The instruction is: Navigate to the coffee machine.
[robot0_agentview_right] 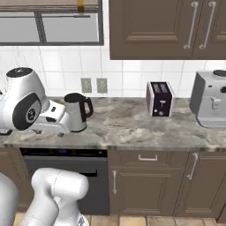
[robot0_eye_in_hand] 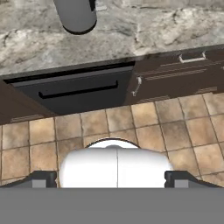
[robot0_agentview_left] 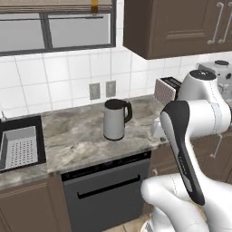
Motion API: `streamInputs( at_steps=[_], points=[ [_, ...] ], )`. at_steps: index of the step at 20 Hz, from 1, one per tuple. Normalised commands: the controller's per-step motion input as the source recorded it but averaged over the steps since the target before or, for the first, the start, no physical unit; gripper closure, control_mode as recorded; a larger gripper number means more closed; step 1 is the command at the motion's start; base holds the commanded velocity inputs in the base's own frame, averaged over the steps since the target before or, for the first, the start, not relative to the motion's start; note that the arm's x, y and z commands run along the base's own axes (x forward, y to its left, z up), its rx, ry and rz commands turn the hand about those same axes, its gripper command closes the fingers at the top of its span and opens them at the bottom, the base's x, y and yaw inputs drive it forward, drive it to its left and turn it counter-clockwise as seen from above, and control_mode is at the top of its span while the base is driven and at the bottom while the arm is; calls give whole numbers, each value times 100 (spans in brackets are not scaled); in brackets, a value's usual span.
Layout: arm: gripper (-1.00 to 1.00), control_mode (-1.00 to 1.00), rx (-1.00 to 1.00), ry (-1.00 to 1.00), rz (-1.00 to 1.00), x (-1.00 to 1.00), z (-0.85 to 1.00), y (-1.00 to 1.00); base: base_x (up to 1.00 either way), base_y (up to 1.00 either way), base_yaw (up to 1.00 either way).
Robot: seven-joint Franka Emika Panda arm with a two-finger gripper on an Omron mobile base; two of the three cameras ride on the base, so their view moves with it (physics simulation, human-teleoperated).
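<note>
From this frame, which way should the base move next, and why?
Probably drive right along the counter: the coffee machine sits at the far right edge of the right base view, past the toaster, while the base currently faces the kettle and dishwasher.

no readable text, labels or numbers

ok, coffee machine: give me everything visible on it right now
The coffee machine is a boxy light-grey unit that looks like brushed metal, standing upright on the marble counter at the far right of the right base view, against the tiled wall, with its right side cut off by the frame edge. A dark round cap sits on top, a spout hangs at the front and a drip tray forms the base. The toaster stands apart to its left. Nothing touches it but the counter.
</note>
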Motion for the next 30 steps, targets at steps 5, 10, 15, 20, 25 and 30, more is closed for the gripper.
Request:
streamInputs(
  at_steps=[5, 10, 15, 20, 25, 30],
  points=[
    [-100, 100, 0, 0, 0, 0, 0, 0, 6, -100, 2],
    [-100, 100, 0, 0, 0, 0, 0, 0, 8, -100, 2],
    [-100, 100, 0, 0, 0, 0, 0, 0, 17, -94, 1],
    [-100, 100, 0, 0, 0, 0, 0, 0, 45, -63, 0],
    [-100, 100, 0, 0, 0, 0, 0, 0, 60, -49, 0],
    [-100, 100, 0, 0, 0, 0, 0, 0, 81, -27, 1]
  ],
)
